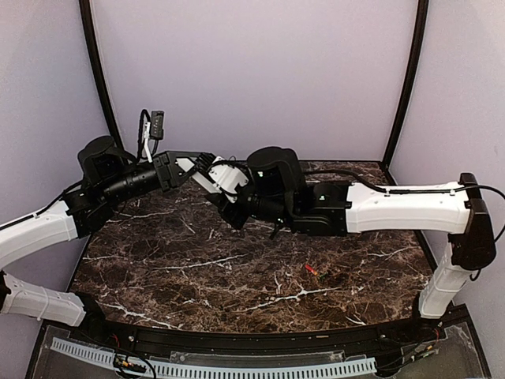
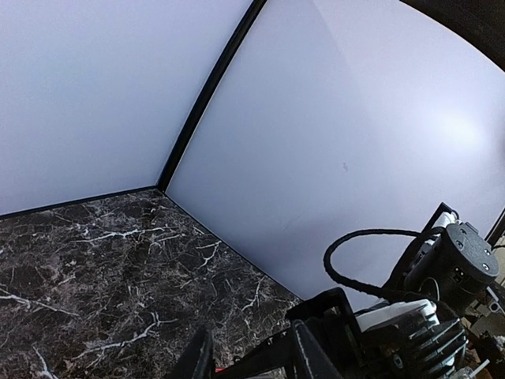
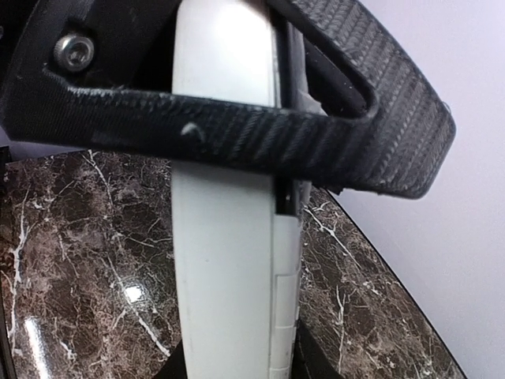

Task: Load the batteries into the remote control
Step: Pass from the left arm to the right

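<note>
Lavender walls [image 1: 252, 71] enclose a dark, white-veined marble surface [image 1: 197, 268]. Both arms meet above its far left-centre area.

Right tool [image 1: 233, 205]: clenched on the remote control [image 1: 217, 180]. In the right wrist view the white bar [image 3: 225, 260] runs straight up between the tool's dark fingers [image 3: 309, 351], pressed on both long sides and held off the surface.

Left tool [image 1: 195, 166]: sits at the remote's far, upper end. A black textured finger [image 3: 237, 134] crosses the bar there. The left wrist view shows only the fingertips at its bottom edge, so I cannot tell whether this tool is clamped or loose.

Batteries: red battery [image 1: 310, 268] lies on the surface right of centre, well apart from the remote. A dark battery [image 1: 324, 275] lies just beside it, too small for detail.
</note>
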Controlling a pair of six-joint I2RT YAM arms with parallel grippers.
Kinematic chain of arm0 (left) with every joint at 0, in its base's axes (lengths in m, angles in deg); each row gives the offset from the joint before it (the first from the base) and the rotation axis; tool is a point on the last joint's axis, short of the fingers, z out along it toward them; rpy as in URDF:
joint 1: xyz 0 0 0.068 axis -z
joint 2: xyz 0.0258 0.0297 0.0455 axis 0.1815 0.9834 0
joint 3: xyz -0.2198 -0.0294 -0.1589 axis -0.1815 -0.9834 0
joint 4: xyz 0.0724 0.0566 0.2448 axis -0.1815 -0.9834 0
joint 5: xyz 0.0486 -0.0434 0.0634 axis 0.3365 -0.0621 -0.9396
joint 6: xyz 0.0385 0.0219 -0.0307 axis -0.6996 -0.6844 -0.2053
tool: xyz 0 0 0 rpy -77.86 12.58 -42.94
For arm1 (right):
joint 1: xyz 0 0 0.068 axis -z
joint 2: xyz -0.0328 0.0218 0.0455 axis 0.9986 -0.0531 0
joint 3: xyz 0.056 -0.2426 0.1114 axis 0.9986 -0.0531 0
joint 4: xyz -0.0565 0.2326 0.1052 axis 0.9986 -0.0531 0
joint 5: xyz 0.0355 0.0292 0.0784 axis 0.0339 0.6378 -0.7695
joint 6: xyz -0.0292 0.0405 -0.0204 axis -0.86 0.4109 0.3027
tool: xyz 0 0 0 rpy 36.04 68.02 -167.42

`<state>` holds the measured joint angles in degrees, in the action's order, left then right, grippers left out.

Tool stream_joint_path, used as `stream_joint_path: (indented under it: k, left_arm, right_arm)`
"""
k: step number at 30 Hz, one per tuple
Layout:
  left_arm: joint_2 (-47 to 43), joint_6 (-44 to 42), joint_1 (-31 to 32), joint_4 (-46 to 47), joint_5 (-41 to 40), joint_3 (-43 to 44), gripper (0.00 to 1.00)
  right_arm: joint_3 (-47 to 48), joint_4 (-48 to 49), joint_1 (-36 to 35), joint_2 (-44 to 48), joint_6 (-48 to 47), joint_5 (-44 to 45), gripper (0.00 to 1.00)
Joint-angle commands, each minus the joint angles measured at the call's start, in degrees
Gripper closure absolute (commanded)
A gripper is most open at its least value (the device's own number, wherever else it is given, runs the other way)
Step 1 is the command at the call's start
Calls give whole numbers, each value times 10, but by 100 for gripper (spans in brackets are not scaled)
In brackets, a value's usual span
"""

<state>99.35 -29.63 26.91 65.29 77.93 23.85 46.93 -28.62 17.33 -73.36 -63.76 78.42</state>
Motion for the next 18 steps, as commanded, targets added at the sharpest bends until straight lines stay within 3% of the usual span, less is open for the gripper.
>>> stream_joint_path:
  k: [1, 3, 5, 7, 9, 13, 15, 16, 18]
  left_arm:
    - [-19, -74, -1, 6, 38, 20, 13]
    - [-35, -127, -1, 4, 67, 16, 3]
    - [-49, -169, -1, -8, 100, 13, 1]
    - [-53, -194, 0, -24, 145, 17, 1]
    - [-51, -201, 6, -29, 164, 23, 1]
    - [-49, -199, 15, -13, 144, 24, 2]
    - [-48, -192, 17, -6, 139, 28, 14]
    - [-45, -185, 18, -6, 136, 29, 29]
    - [-38, -175, 19, -17, 131, 36, 49]
  right_arm:
    - [27, -47, 25, 37, 63, -109, 100]
    - [43, -97, 61, 46, 99, -291, 100]
    - [47, -115, 95, 50, 127, -464, 100]
    - [51, -119, 114, 47, 142, -582, 100]
    - [60, -122, 118, 38, 142, -649, 100]
    - [77, -126, 118, 22, 162, -674, 100]
    - [76, -122, 118, 21, 161, -672, 100]
    - [75, -117, 118, 21, 163, -674, 100]
    - [76, -116, 118, 21, 163, -677, 100]
